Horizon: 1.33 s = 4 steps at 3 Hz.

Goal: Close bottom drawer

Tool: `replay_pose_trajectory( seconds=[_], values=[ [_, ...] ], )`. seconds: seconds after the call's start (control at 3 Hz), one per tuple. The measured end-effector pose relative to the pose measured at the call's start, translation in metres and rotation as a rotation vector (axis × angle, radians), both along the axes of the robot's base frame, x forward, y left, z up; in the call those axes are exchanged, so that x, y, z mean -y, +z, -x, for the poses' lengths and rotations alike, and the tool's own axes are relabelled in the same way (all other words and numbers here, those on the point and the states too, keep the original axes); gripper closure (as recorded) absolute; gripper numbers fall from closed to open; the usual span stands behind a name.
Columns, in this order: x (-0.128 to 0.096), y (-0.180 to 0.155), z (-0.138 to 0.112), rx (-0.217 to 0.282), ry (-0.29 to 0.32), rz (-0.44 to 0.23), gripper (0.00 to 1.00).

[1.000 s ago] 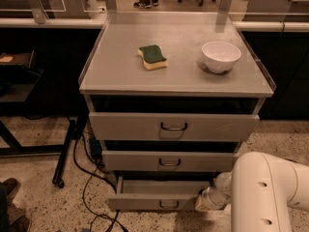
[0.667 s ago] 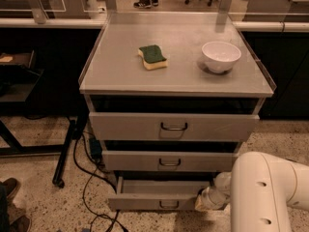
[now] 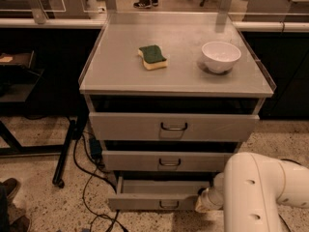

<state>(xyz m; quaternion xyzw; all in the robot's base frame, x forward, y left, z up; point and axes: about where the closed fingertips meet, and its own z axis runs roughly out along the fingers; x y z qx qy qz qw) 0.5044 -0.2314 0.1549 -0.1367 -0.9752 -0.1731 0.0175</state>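
The bottom drawer (image 3: 154, 195) sits lowest in the grey cabinet (image 3: 120, 76) and sticks out a little. The gripper (image 3: 203, 206) on the white arm (image 3: 260, 192) is right by the drawer's right front corner. It cannot be told if the gripper is wide or narrow. A green sponge (image 3: 152, 57) and a white bowl (image 3: 220, 56) sit on top.

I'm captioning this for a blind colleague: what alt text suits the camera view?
The bottom drawer of a grey three-drawer cabinet stands pulled out, with the white robot's gripper at its right end. On top sit a green sponge and a white bowl.
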Motion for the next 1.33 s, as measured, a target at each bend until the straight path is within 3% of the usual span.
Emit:
replay_pose_trajectory(
  seconds=[0.67, 1.0, 1.33],
  values=[
    [0.018, -0.019, -0.024, 0.003, -0.101, 0.053, 1.0],
    [0.023, -0.022, -0.034, 0.016, -0.133, 0.064, 1.0],
    [0.042, -0.019, -0.053, 0.049, -0.207, 0.081, 1.0]
  ],
)
